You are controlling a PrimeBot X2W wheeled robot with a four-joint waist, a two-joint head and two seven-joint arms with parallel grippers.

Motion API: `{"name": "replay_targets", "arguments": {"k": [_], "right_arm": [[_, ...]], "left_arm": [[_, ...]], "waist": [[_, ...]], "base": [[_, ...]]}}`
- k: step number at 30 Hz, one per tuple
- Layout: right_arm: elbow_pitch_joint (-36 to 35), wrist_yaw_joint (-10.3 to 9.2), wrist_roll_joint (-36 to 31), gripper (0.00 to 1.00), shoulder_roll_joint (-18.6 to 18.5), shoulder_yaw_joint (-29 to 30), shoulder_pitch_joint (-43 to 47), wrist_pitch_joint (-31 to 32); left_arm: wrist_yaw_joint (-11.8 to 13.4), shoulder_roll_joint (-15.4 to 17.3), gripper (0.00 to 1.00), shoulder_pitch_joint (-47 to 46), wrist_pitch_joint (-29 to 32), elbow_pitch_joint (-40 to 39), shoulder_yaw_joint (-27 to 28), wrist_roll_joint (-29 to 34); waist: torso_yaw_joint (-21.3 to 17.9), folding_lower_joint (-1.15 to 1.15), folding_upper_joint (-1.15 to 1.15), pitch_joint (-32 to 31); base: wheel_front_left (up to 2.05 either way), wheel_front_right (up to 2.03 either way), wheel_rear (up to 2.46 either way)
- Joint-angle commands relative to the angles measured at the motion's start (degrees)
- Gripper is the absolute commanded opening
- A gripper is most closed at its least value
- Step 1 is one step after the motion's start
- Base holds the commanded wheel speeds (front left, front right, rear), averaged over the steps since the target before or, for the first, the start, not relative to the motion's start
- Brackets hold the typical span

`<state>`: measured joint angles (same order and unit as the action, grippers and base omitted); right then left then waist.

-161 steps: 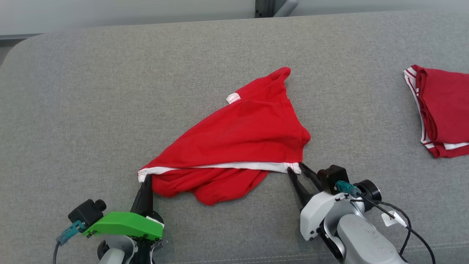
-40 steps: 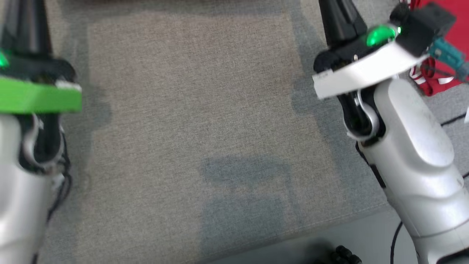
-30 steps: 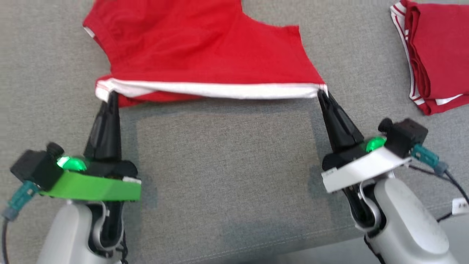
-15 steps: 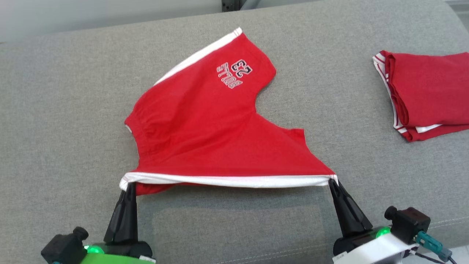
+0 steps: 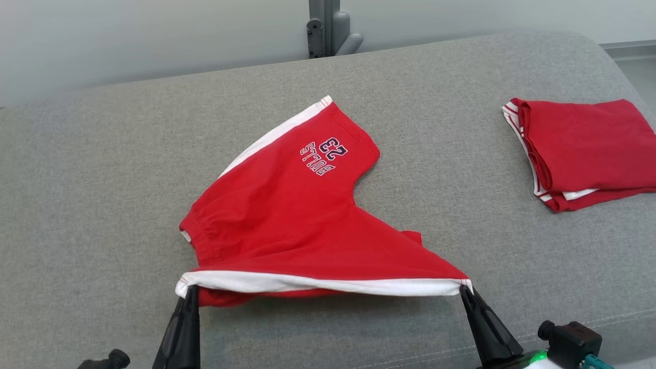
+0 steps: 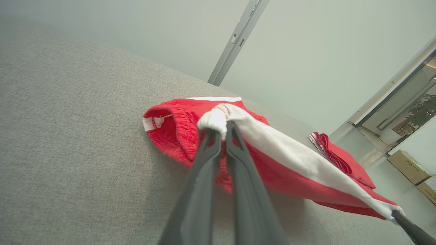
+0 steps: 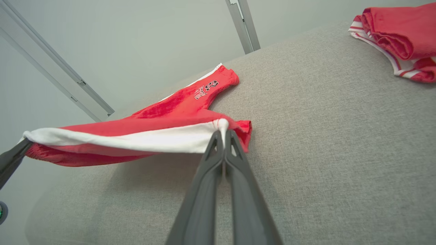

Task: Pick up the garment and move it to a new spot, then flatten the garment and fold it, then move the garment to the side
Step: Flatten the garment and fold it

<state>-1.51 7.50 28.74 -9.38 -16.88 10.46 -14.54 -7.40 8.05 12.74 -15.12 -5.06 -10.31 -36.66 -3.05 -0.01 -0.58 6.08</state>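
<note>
The red garment [image 5: 287, 225] lay mid-way across the grey cushion [image 5: 92, 179], its printed leg reaching toward 12 o'clock. At 6 o'clock, the left gripper [image 5: 190, 294] and right gripper [image 5: 464, 291] each pinched one end of its white stripe, stretched taut. A folded red pile [image 5: 579, 148] sat at 2 o'clock.

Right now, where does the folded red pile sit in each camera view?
Head view: folded red pile at the right edge, upper half.
Left wrist view: right of centre, beyond the stretched shorts.
Right wrist view: top right corner.
Shared landmark: the shorts' white stripe, taut between the left end effector and the right end effector.
</note>
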Motion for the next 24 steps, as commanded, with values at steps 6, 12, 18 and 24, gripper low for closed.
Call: {"name": "replay_targets", "arguments": {"k": [6, 12, 18, 24], "right_arm": [[2.5, -0.03, -0.1, 0.00, -0.7, 2.0, -3.9, -0.1], [7.3, -0.03, -0.2, 0.00, -1.4, 4.9, -12.2, -0.3], [14.4, -0.03, -0.4, 0.00, -4.2, 3.2, -25.2, 1.1], [23.8, -0.03, 0.2, 0.00, -7.2, -0.7, -40.4, 3.6]], "left_arm": [[-0.1, 0.8, 0.00, -2.8, 0.0, 1.7, -2.6, -1.8], [-0.1, -2.7, 0.00, -11.8, 0.0, 8.8, -4.5, -1.9], [-0.1, -4.7, 0.00, -22.9, 0.0, 18.0, -4.8, -2.7], [1.7, -5.1, 0.00, -33.1, 0.0, 26.3, -5.5, -3.8]], "waist": [[1.7, 0.01, 0.58, 0.9], [4.9, 0.01, 0.58, 3.3], [8.5, 0.01, 0.58, 8.0], [11.9, 0.01, 0.58, 13.2]], "base": [[0.00, 0.00, 0.00], [0.00, 0.00, 0.00], [0.00, 0.00, 0.00], [0.00, 0.00, 0.00]]}}
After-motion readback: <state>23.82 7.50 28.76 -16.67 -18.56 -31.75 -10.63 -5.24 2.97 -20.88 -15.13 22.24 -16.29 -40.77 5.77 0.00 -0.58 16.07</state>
